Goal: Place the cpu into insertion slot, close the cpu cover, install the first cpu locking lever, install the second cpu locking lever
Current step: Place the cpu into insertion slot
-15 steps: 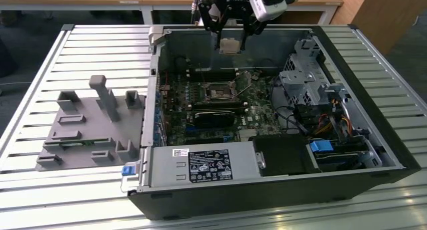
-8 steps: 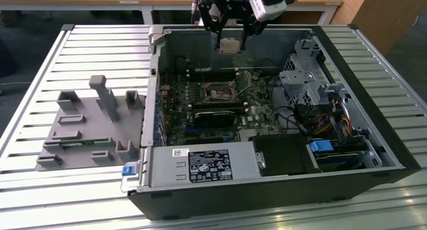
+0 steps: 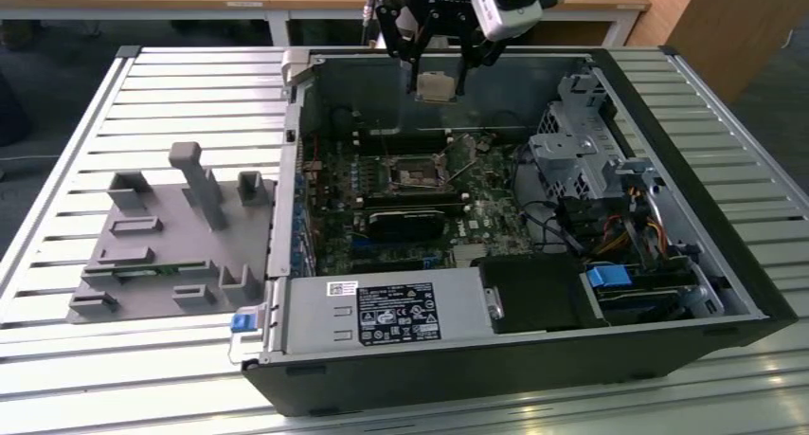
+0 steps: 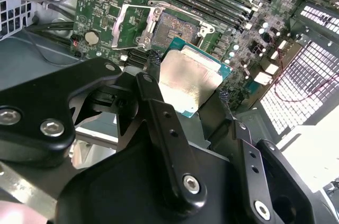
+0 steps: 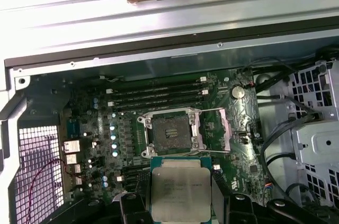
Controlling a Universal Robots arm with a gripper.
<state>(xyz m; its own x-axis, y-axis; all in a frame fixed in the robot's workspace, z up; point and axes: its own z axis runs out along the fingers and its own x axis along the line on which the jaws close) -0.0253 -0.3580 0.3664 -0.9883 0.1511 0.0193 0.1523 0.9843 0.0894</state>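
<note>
My gripper [image 3: 438, 82] hangs over the back part of the open computer case, shut on the cpu [image 3: 438, 88], a small silver-topped square chip. In both wrist views the cpu [image 4: 189, 83] [image 5: 180, 189] sits flat between the black fingers [image 4: 153, 60], held by two opposite edges. The insertion slot [image 3: 411, 172] [image 4: 173, 27] [image 5: 170, 134] lies bare on the green motherboard below the chip, and the chip is clear of it. The cpu cover [image 5: 217, 130] [image 4: 132, 21] is swung open and rests beside the slot.
A long black card [image 3: 407, 217] lies just in front of the slot. A grey box with a white label [image 3: 379, 317] fills the case's front. A drive cage [image 3: 575, 160] and cables stand on the exterior view's right. A grey fixture [image 3: 165, 236] sits on the slatted table [image 3: 189, 75].
</note>
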